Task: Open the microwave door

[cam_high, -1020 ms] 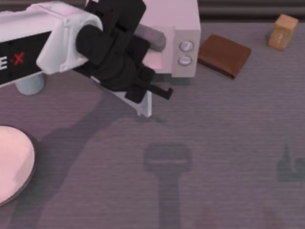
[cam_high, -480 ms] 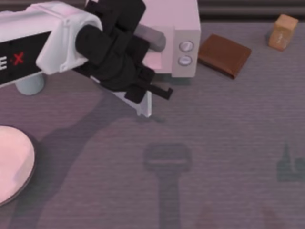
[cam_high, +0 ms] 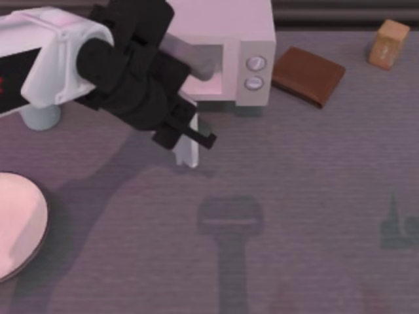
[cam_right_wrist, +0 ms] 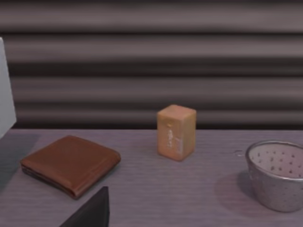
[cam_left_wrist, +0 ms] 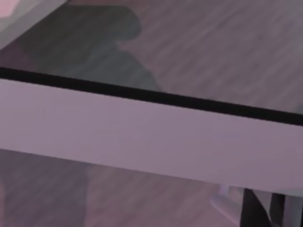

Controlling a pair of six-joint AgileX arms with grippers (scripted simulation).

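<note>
One door is the matter here: the microwave door (cam_high: 190, 145) stands swung well out from the microwave (cam_high: 226, 46), which sits at the upper middle of the top view against the back of the counter (cam_high: 294, 196). Seen from above, the door shows as a narrow white slab, edge-on, pointing toward the lower part of the frame, and the oven's cavity lies open behind it. To the right of that opening is the narrow control panel with its two round knobs (cam_high: 254, 72). The left claw (cam_high: 190, 131) is at the door's free end, its dark fingers on either side of the panel's edge and closed on it; the left wrist view is filled by that white edge (cam_left_wrist: 151, 137) with a black strip along it. The left arm reaches in from the upper left of the frame. Right of the microwave lies a brown wallet (cam_high: 308, 76), and beyond it, near the upper right corner, a small tan box (cam_high: 388, 43). A pale round plate (cam_high: 16, 226) sits at the left edge. The right wrist view shows the wallet (cam_right_wrist: 70, 163), the box (cam_right_wrist: 176, 132) and a metal colander (cam_right_wrist: 278, 174); whether the right claw is wide or narrow I cannot tell.
</note>
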